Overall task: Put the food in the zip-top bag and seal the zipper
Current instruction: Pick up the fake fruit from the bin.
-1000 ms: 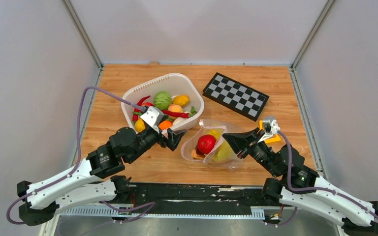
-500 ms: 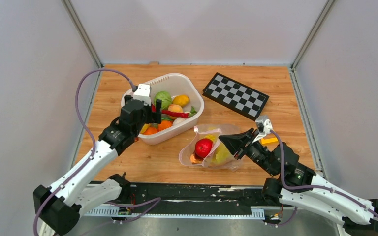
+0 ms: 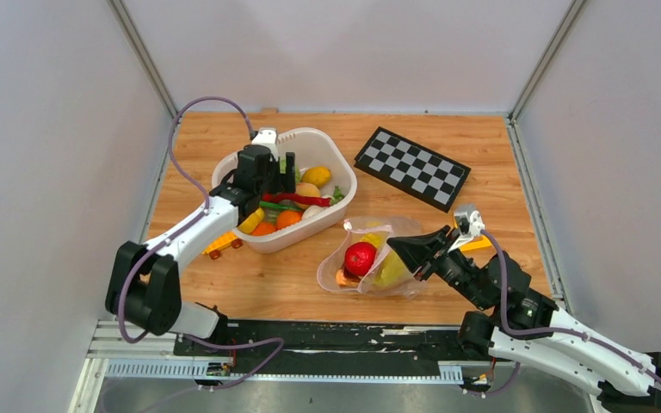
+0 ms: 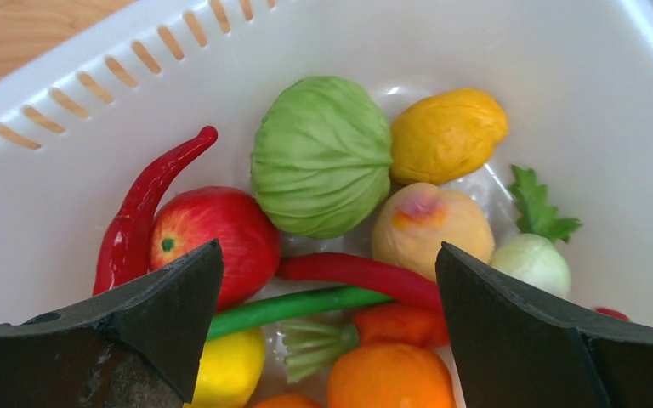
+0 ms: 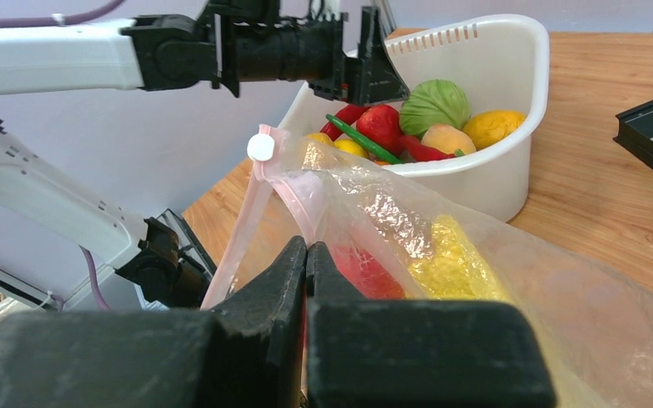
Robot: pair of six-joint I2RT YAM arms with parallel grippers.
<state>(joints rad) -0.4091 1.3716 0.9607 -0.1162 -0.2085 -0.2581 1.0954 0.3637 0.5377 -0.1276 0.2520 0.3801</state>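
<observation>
The clear zip-top bag (image 3: 370, 258) lies in front of the basket with its mouth held open; a red fruit (image 3: 361, 255) and a yellow piece (image 3: 387, 268) are inside. My right gripper (image 3: 395, 247) is shut on the bag's pink zipper edge (image 5: 293, 191), as the right wrist view (image 5: 307, 246) shows. My left gripper (image 3: 282, 172) is open and empty above the food in the basket: green cabbage (image 4: 321, 155), red apple (image 4: 214, 240), red chilli (image 4: 140, 212), yellow fruit (image 4: 446, 133), peach (image 4: 429, 225), orange (image 4: 387, 376). The open gripper also shows in the left wrist view (image 4: 330, 293).
The white plastic basket (image 3: 327, 153) stands at the centre left. A checkerboard (image 3: 411, 167) lies at the back right. A yellow toy car (image 3: 222, 246) sits left of the basket, and an orange-yellow object (image 3: 473, 243) shows behind my right wrist.
My left arm has swung from beside the bag down and back over the basket, with its jaws open. My right gripper keeps its hold on the bag's edge, nearly still.
</observation>
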